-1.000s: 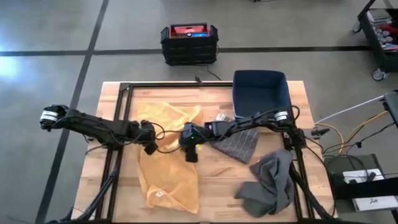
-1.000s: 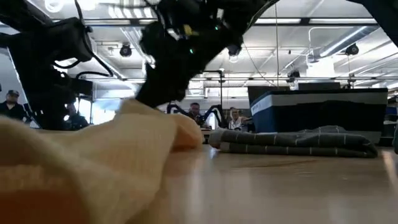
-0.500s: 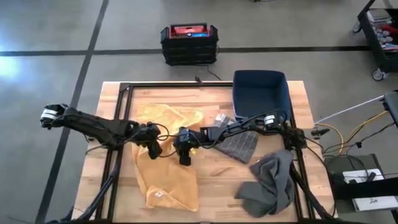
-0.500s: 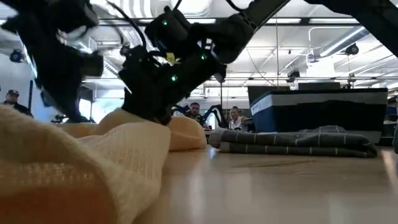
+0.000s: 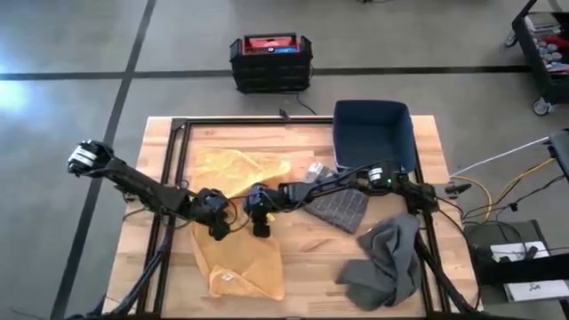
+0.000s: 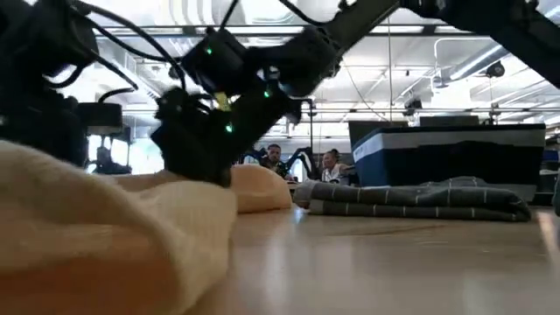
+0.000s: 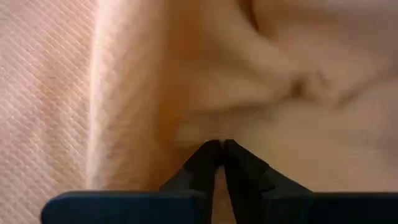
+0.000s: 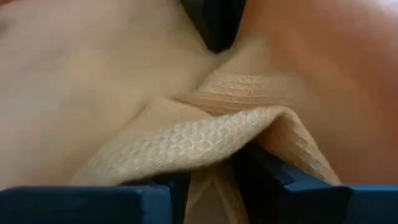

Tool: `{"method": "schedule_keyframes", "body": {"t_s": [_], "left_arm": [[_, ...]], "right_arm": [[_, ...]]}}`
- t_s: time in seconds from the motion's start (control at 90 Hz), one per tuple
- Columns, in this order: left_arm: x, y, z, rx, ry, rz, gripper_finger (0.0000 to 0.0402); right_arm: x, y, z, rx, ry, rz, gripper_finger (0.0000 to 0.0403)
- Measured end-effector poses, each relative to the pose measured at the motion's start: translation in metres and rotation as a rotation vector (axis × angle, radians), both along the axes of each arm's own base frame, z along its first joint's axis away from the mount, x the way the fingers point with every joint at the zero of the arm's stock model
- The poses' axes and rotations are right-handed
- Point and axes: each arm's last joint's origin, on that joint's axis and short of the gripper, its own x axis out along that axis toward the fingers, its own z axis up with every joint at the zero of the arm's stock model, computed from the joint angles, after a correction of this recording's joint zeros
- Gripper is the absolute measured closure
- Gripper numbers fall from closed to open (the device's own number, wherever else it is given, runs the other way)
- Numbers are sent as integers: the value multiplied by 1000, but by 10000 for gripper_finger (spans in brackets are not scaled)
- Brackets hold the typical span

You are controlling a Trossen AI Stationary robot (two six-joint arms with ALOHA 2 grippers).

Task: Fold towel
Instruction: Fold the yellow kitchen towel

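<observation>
While pinched tight, left gripper (image 7: 216, 147) nips yellow towel (image 5: 240, 258), right gripper (image 8: 214, 171) apparently clamped on a fold

We are seeing bare surface (image 5: 307, 244) lying open between the yellow towel (image 5: 240, 258) and the grey cloth (image 5: 387, 262); the blue bin (image 5: 372, 133) and striped cloth (image 5: 342, 206) are blocking the far right.

Two black jointed arms, looped black cables, green indicator lights, white base caps.
</observation>
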Motion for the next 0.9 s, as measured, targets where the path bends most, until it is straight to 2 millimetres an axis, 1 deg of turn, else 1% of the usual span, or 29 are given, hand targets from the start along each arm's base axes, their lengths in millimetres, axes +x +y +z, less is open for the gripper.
{"method": "schedule_keyframes", "body": {"t_s": [0.089, 0.244, 0.289, 0.322, 0.389, 0.456, 0.589, 0.689, 0.733, 0.833, 0.9], "left_arm": [[-6, 2, -5, 8, 32, 23, 381], [-16, 7, -5, 44, 82, 45, 381], [-18, 7, -4, 43, 82, 44, 381], [-20, 8, -3, 48, 95, 45, 381], [-22, 9, -3, 46, 105, 50, 381], [-24, 10, -2, 47, 118, 52, 381], [-25, 10, -1, 43, 114, 53, 381], [-27, 10, 0, 34, 119, 49, 381], [-28, 11, 1, 26, 108, 46, 381], [-28, 11, 5, 7, 73, 43, 381], [-27, 10, 11, -18, 35, 38, 381]], "right_arm": [[-6, 0, 0, -3, 79, -2, 307], [-31, 3, 9, -24, 327, 27, 323], [-39, 4, 17, -25, 394, 31, 328], [-44, 5, 18, -27, 443, 34, 331], [-50, 7, 27, -31, 487, 36, 338], [-61, 9, 30, -25, 578, 19, 344], [-72, 19, 39, -25, 666, 18, 354], [-95, 26, 48, -36, 852, 41, 359], [-96, 30, 53, -36, 856, 35, 361], [-105, 36, 74, -34, 877, 3, 364], [-102, 43, 82, -36, 792, 4, 363]]}}
